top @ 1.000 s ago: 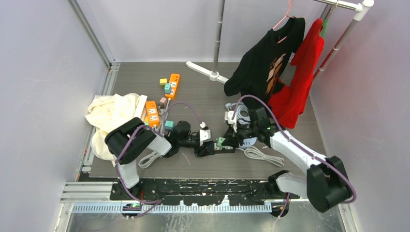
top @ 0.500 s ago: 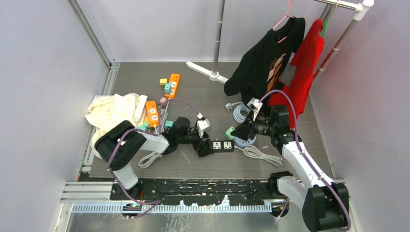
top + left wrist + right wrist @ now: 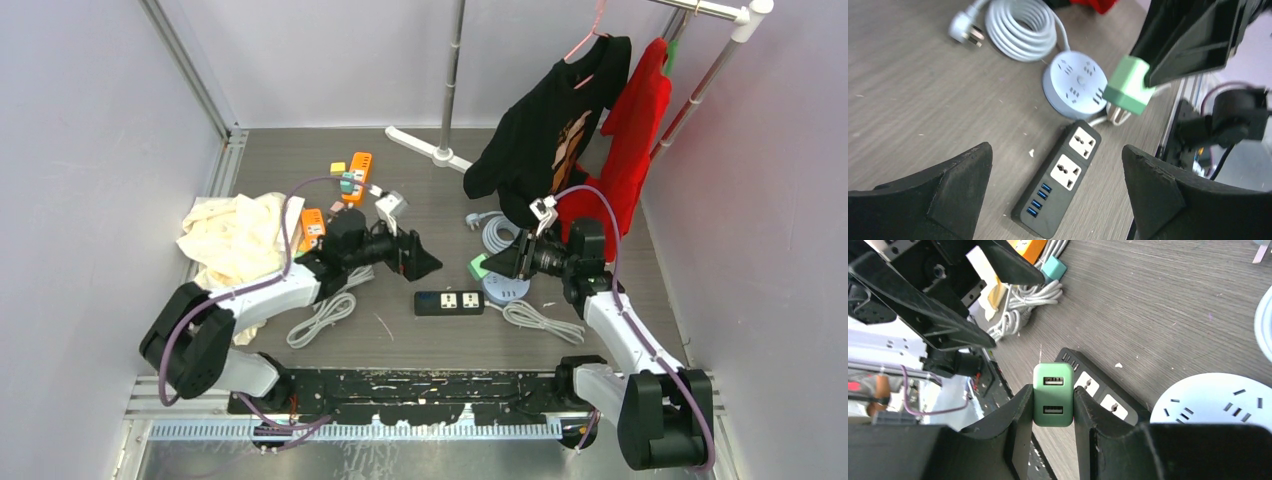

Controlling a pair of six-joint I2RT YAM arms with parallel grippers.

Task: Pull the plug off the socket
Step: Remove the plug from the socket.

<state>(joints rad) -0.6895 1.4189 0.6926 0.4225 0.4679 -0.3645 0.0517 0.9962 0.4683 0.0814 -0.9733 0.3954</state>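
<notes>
Withdrawn since the earlier frame, your left gripper (image 3: 418, 256) is hanging spread, while your right gripper (image 3: 1053, 399) is pinching the green plug (image 3: 1053, 387) (likely light, rigid, slick) across its flat sides.

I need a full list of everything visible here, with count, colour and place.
green plug: 1, green, in the right pincer
black power strip: 1, black, table centre, sockets empty
round socket: 1, white, right of the strip
coiled cable: 1, white, behind the round socket
cable bundles: 2, white, front left, front right
orange power strips: 2, orange, back left
cream cloth: 1, cream, left edge
black shirt: 1, black, hanging far right
red shirt: 1, red, beside it
left pincer: 1, black, open
right pincer: 1, black, shut on the plug
</notes>
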